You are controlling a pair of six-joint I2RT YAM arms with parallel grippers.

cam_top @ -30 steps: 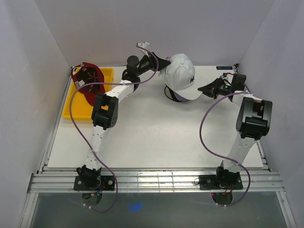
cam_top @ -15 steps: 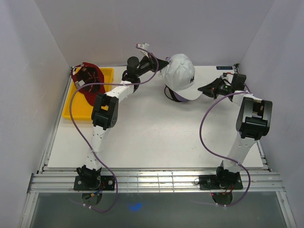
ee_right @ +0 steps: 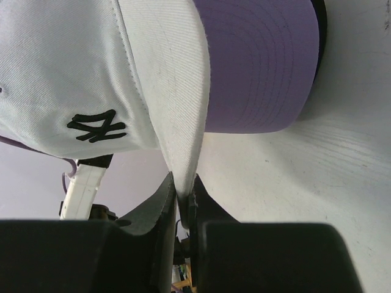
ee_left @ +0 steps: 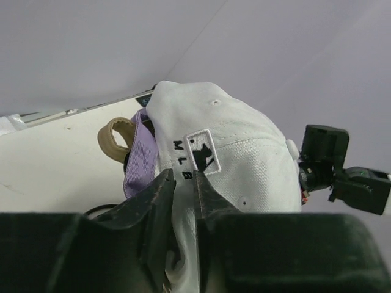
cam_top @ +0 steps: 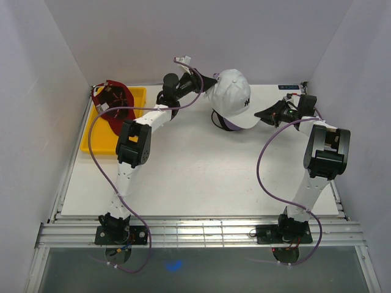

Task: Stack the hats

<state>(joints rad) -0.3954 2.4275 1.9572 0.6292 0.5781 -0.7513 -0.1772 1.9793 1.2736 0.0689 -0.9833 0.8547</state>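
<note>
A: What is the room like?

B: Pale, bare walls [cam_top: 201,43] close in the left, far and right sides. The table [cam_top: 183,177] is a plain white board. A ribbed metal rail [cam_top: 201,231] runs along its near edge, where both arm bases are bolted. Purple cables [cam_top: 264,152] loop beside each arm.

A: Where are the hats?

B: The white cap [cam_top: 235,97] is at the far side of the table, right of the middle, over the lavender cap [ee_right: 259,67]. The lavender brim lies on the white surface and the white brim is above it. From the left wrist, lavender fabric and a tan strap loop show at the white cap's back. The dark red cap [cam_top: 113,104] is well apart from them, crown down on the yellow tray [cam_top: 98,143] at the table's far left corner.

A: And the hands?

B: The left hand [ee_left: 183,183] has its fingers pinched narrow on the white cap's back, just beside the small black logo. The right hand [ee_right: 181,186] is clamped on the edge of the white brim, fingers nearly meeting. They hold the cap from opposite sides.

A: Anything else on the surface?

B: A small blue label [cam_top: 288,87] at the far right corner.
</note>
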